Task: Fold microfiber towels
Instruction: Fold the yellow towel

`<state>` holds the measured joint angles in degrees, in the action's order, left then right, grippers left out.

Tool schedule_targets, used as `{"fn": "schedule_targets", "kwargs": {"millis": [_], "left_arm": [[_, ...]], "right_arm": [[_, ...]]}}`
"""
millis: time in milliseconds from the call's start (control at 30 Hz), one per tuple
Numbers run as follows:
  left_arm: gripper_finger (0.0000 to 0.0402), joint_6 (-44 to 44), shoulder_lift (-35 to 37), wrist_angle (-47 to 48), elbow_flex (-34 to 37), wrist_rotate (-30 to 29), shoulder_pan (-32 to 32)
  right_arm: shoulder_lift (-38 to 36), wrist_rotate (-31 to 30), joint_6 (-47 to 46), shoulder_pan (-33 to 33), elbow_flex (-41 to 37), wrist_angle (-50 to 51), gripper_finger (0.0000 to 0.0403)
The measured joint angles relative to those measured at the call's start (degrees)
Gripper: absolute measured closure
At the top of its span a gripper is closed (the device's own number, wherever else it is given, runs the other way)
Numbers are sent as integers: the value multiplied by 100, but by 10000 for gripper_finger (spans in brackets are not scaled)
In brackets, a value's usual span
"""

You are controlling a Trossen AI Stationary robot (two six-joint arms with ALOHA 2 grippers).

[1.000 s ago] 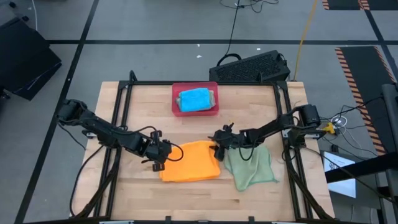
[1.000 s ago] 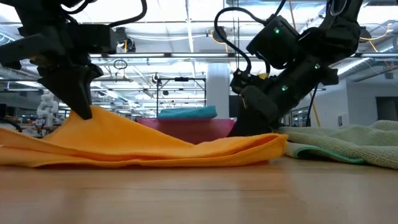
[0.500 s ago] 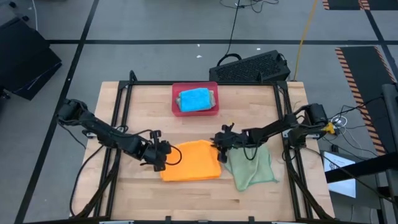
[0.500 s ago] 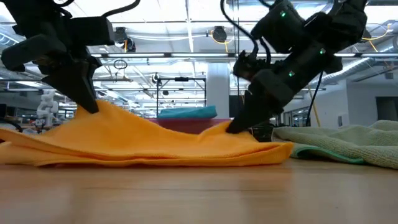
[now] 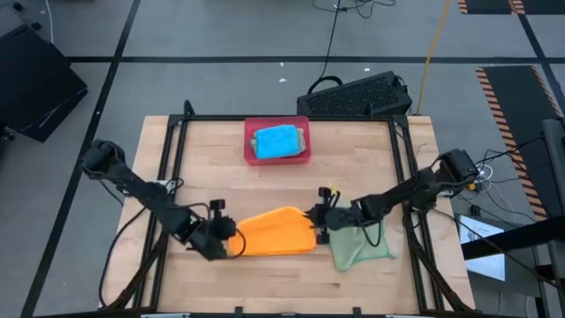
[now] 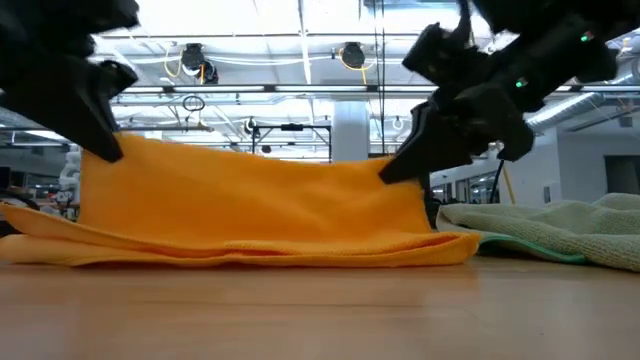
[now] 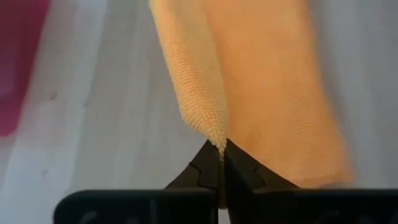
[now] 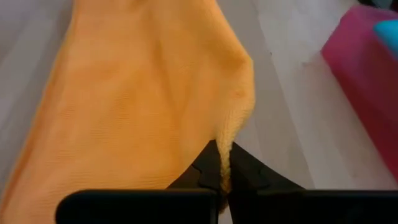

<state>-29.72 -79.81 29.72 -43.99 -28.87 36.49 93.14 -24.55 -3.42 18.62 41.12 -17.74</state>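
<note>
An orange microfiber towel (image 5: 275,231) lies in the middle of the table near its front. Its far edge (image 6: 260,160) is raised, and its near edge (image 6: 240,255) rests on the wood. My left gripper (image 5: 229,246) is shut on the raised left corner. My right gripper (image 5: 317,226) is shut on the raised right corner. A light green towel (image 5: 360,245) lies crumpled just to the right. A blue towel (image 5: 276,140) rests in the pink tray (image 5: 250,152) at the far side. My left gripper pinches the orange towel's raised left corner (image 7: 217,140) between its two fingertips, slanting down from the table's left. The corner is lifted clear and the cloth slopes down from it to the table. My right gripper pinches the raised right corner (image 8: 225,148) between its fingertips, slanting down from the right. The edge between the two corners runs nearly straight, high above the table.
A black case with a handle sits beyond the table's far edge, toward the right. Black frame rails (image 5: 168,159) run along the table's left and right sides. Bare wood (image 5: 282,190) shows between the tray and the orange towel.
My right gripper has taken hold of the orange towel's far right corner and risen. Both grippers have moved toward the table's near edge. They have carried the towel's far edge up and over while its near edge has stayed on the table.
</note>
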Motion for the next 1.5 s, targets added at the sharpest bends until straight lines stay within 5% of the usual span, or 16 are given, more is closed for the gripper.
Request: {"fn": "schedule_targets", "kwargs": {"millis": [400,600,833,1200,1500], "left_arm": [[391,-104,-43,-780,-4,-278,869],[396,-38,-468,-1066,-4,79,844],[343,-385,-769,-1448,-4,235,844],[255,-1048,-780,-1763,-4,827,855],[243,-1679,-780,-1368,-4,61,864]], "right_arm": [[-2,-394,263,804,2,-105,397],[140,-362,212,823,2,-124,395],[302,417,108,825,2,-336,376],[294,2012,-671,716,2,-196,259],[192,1962,-801,719,2,-582,239]]}}
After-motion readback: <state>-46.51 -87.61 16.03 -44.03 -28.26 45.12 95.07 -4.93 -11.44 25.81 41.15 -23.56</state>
